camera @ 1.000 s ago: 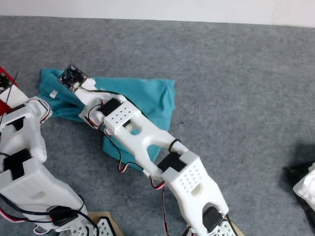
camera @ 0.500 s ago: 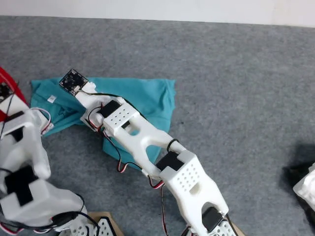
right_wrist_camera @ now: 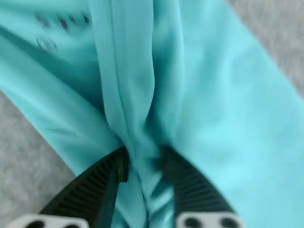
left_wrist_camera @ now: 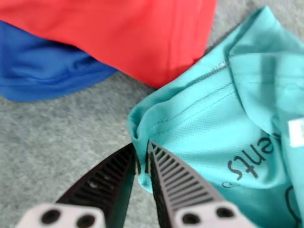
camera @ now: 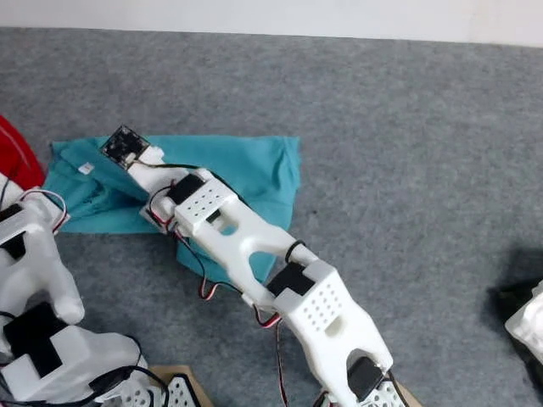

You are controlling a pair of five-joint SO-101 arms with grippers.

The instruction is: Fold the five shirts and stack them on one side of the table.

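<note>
Grey table (camera: 407,170): teal shirt (camera: 254,170) lies rumpled beside the red shirt (left_wrist_camera: 118,33) — hem clamped by left gripper (left_wrist_camera: 141,164), a raised fold being released by right gripper (right_wrist_camera: 142,166). Spreading step judged in hand; cloth must be drawn flat next.

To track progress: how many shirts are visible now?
3: a teal shirt spread on the table; a red shirt beside it; a blue shirt partly under the red. Others may be hidden.

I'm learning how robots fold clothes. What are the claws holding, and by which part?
Only one holds the teal shirt: the left gripper pinches its edge, the right gripper is letting go of a bunched fold of its cloth.
</note>
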